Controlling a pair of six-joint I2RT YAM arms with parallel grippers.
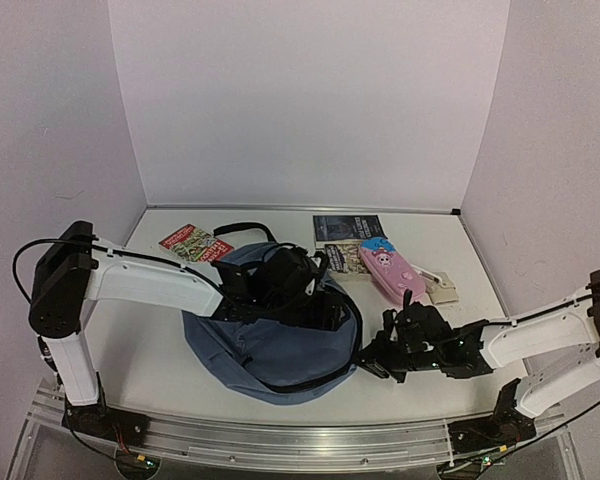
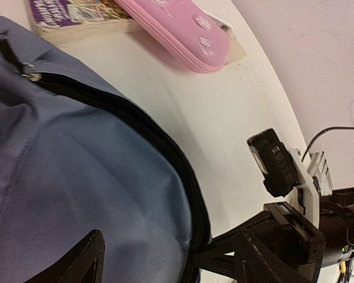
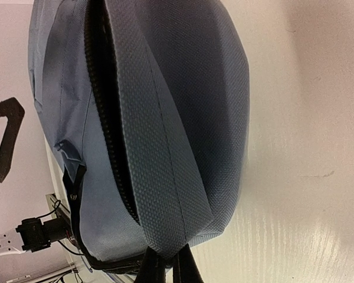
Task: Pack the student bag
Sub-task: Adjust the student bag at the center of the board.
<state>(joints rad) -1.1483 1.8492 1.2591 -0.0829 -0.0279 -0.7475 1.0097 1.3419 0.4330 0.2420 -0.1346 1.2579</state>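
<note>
The bag (image 1: 250,355) lies flat in the middle of the counter (image 1: 150,375), nearer the near edge than the far one. Its long axis runs roughly from far edge to near edge, leaning a little toward the near right corner. The black carry loop points to the far edge and the rounded end to the near edge. The zip (image 3: 106,118) curves along the right-hand rim, so the mouth faces the right side of the counter.

The right tool (image 3: 168,268) is closed tight on a fold of the bag's blue fabric just beside the zip, at the bag's near right rim. That grip looks meant to lift or pull one lip of the mouth, so the opening gapes and things can go in.

The left tool (image 1: 310,300) reaches across the middle of the bag to its right-hand rim with its jaws wide apart. Both fingers show in its wrist view, with nothing between the jaws as far as that view shows. It seems placed to take the other lip or to press the bag down against the pull.

The pink case (image 1: 385,270) and books (image 1: 195,243) lie outside the bag toward the far edge, so packing has not begun.
</note>
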